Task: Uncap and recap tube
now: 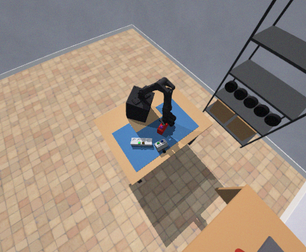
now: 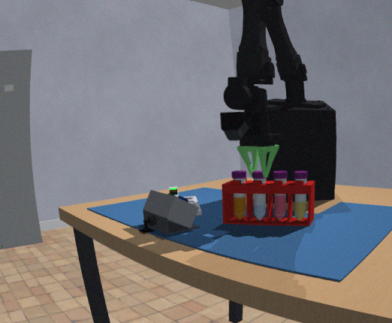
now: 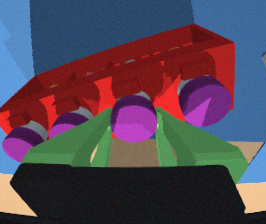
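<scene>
The black arm rises from its box-shaped base (image 1: 136,109), bends over at the elbow and drops nearly straight down, so the pincer (image 2: 258,165) points at the red decapping station (image 2: 268,186). Its green fingers are closed from both sides on a purple cap (image 3: 134,119), part-way shut and stopped by the cap between them.

In the exterior view this cap (image 2: 258,174) is the second from the left of four, all seated on their tubes; that view faces the arm's base, so left and right are mirrored there. The held cap sits on its tube in the station, directly under the wrist.

The station stands on a blue mat (image 2: 330,240) spread over a wooden table (image 2: 221,268). The white console (image 1: 141,142) shows a green light, and the small grey key desk (image 1: 161,143) sits just beside it, both well apart from the pincer. The floor is tan tile, the walls grey; a dark metal shelf rack (image 1: 271,85) stands off to one side.
</scene>
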Robot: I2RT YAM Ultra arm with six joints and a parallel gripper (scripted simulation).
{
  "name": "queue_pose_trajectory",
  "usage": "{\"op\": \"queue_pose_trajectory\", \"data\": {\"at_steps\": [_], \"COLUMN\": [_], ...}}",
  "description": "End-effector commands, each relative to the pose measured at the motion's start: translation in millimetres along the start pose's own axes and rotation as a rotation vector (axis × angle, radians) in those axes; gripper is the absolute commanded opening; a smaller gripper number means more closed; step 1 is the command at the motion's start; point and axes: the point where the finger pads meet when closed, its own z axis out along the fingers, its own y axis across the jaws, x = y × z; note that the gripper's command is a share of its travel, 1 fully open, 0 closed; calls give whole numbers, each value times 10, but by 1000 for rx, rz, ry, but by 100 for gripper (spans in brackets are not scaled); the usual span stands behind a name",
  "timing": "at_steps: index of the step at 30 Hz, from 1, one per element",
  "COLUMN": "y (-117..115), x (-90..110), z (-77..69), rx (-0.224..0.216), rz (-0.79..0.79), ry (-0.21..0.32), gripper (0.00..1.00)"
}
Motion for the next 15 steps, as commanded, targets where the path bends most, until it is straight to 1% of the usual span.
{"op": "queue_pose_trajectory", "data": {"at_steps": [1,4,5,15], "y": [10,10,10,10], "x": [-42,-42,-42,-42], "z": [-21,-21,-21,-21], "rx": [-4,-4,-4,-4], "rz": [81,81,81,81], "ry": [-12,-12,-12,-12], "gripper": [0,0,49,49]}}
